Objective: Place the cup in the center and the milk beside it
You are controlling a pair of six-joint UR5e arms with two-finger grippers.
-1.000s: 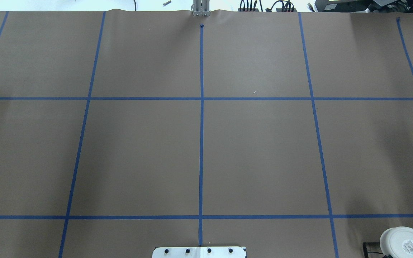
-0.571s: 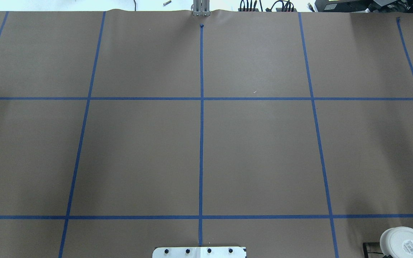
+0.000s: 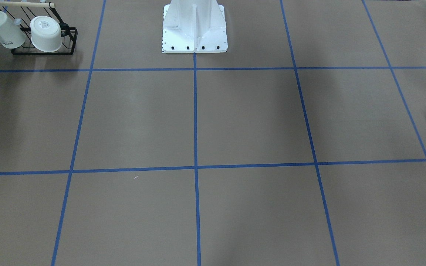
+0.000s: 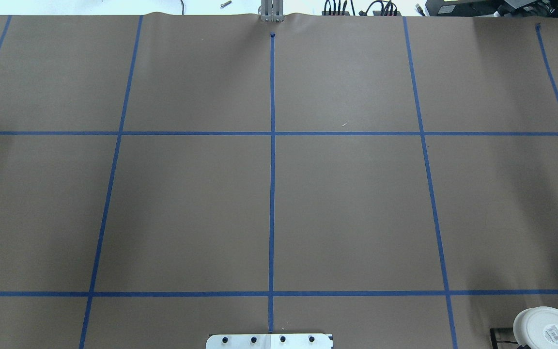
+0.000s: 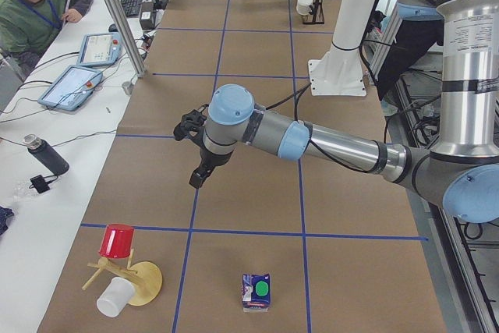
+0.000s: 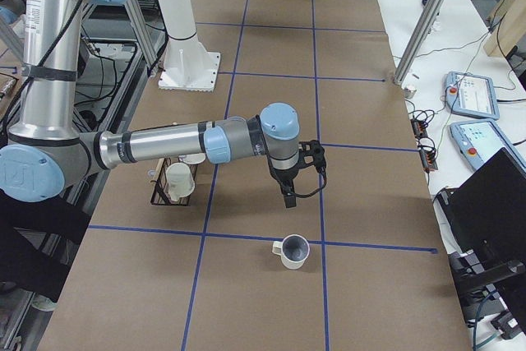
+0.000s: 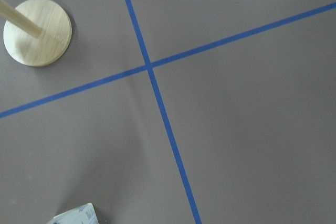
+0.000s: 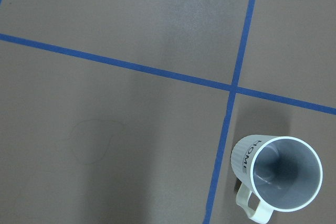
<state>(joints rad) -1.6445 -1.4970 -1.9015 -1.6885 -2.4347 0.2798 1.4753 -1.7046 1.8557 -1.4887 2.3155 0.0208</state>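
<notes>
The cup point(image 6: 292, 251), a white mug with a grey inside and a handle, stands upright near a tape crossing at the table's right end. It also shows in the right wrist view point(image 8: 275, 177), at lower right. My right gripper point(image 6: 288, 200) hangs above the table just beyond the cup; I cannot tell if it is open. The milk point(image 5: 256, 292), a blue and white carton with a green cap, stands at the table's left end; its corner shows in the left wrist view point(image 7: 73, 216). My left gripper point(image 5: 196, 181) hangs above the table past it; its state is unclear. The center point(image 4: 272, 213) is bare.
A black wire rack point(image 3: 44, 51) near my right side holds a lettered white mug point(image 3: 2, 31) and a handleless cup point(image 3: 46, 34). A wooden mug tree point(image 5: 129, 277) with a red cup stands near the milk. The robot's base point(image 3: 194, 27) is at the table's near edge.
</notes>
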